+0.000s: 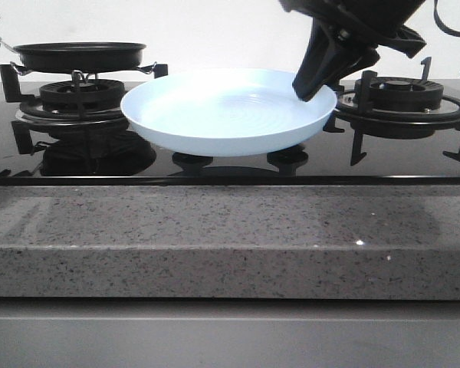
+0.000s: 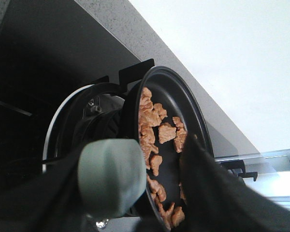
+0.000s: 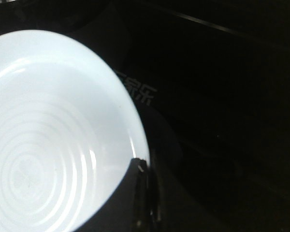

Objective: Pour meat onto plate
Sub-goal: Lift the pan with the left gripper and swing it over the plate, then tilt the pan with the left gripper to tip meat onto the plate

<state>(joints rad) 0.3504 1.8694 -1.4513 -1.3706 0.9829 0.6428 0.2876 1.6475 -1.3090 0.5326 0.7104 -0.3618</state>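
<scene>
The pale blue-white plate (image 1: 222, 111) is over the black glass between the two burners, and it is empty. My right gripper (image 1: 307, 90) is shut on its right rim; the right wrist view shows the plate (image 3: 48, 140) with the gripper (image 3: 141, 169) pinching its edge. The black frying pan (image 1: 80, 55) is over the left burner. The left wrist view shows the meat (image 2: 154, 130), reddish-brown pieces spread inside the pan (image 2: 188, 104). My left gripper (image 2: 135, 193) is closing on the pan's pale green handle (image 2: 111, 176). In the front view the meat is hidden by the pan's wall.
The left burner grate (image 1: 77, 96) stands under the pan and the right burner grate (image 1: 402, 96) stands beside the plate. A grey speckled counter edge (image 1: 230, 238) runs along the front. A white wall is behind the stove.
</scene>
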